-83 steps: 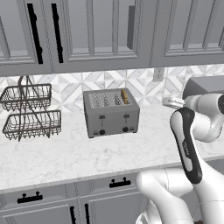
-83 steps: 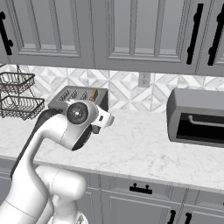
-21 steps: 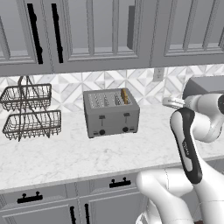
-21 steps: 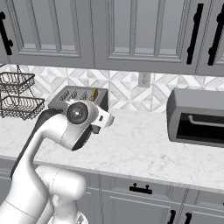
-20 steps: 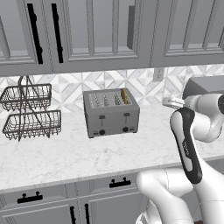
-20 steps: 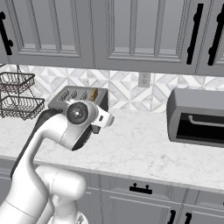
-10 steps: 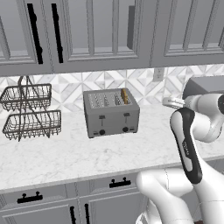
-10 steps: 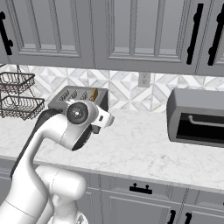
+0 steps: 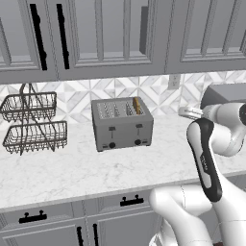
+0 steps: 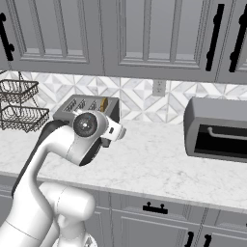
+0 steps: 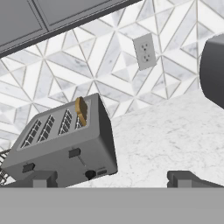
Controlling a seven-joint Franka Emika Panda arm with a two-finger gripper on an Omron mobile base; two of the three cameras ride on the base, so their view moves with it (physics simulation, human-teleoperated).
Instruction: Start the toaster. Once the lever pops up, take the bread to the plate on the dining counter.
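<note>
The brushed-grey four-slot toaster (image 9: 122, 123) stands on the marble counter (image 9: 96, 168) against the patterned tile backsplash, with a two-tier wire basket (image 9: 31, 124) well apart on one side and a dark-grey oven (image 10: 217, 129) well apart on the other. The bread (image 9: 137, 105) stands upright in the toaster's end slot nearest the oven, its golden top edge poking above the slot, and both black levers sit high on the toaster's front. In the hand view the gripper (image 11: 113, 178) hangs above the counter short of the toaster, its two finger tips (image 11: 40, 178) spread fully apart with nothing between them.
</note>
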